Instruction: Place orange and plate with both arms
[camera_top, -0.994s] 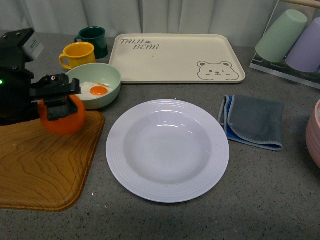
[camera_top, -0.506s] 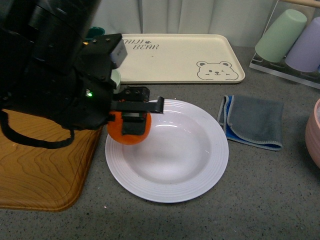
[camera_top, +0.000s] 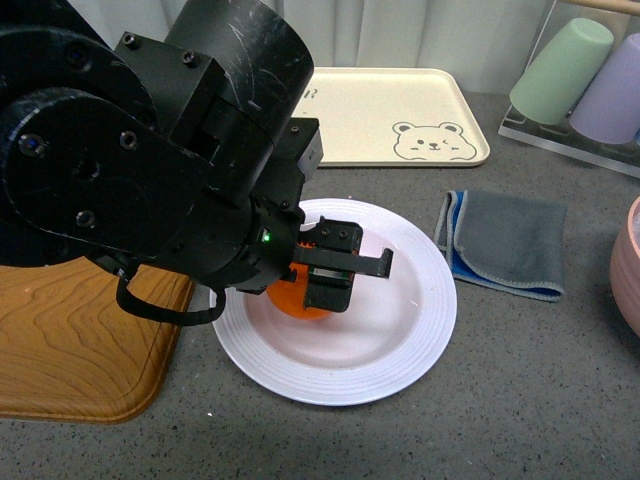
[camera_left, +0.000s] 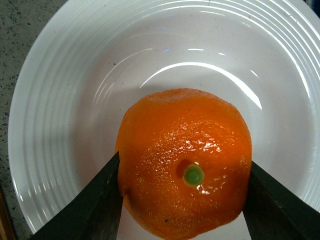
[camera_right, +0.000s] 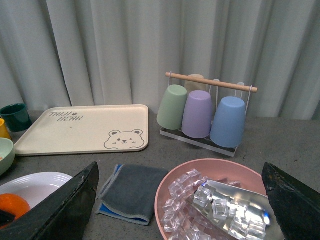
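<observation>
My left gripper (camera_top: 318, 283) is shut on the orange (camera_top: 292, 299) and holds it low over the middle of the white plate (camera_top: 420, 310). In the left wrist view the orange (camera_left: 184, 167), green stem dot up, sits between both black jaws above the plate's bowl (camera_left: 75, 100). Whether it touches the plate I cannot tell. My right gripper (camera_right: 180, 202) is open and empty, out of the front view, above a pink bowl of ice. The plate (camera_right: 35, 181) and orange (camera_right: 11, 207) show at that view's edge.
A wooden tray (camera_top: 80, 340) lies left of the plate. A cream bear tray (camera_top: 400, 115) is behind it, a grey cloth (camera_top: 505, 245) to its right. A cup rack (camera_top: 580, 80) stands far right. A pink bowl (camera_right: 220, 200) holds ice and a metal scoop.
My left arm has carried the orange rightward from over the wooden tray to the plate's middle, and lower. The arm now hides the green bowl and mugs.
</observation>
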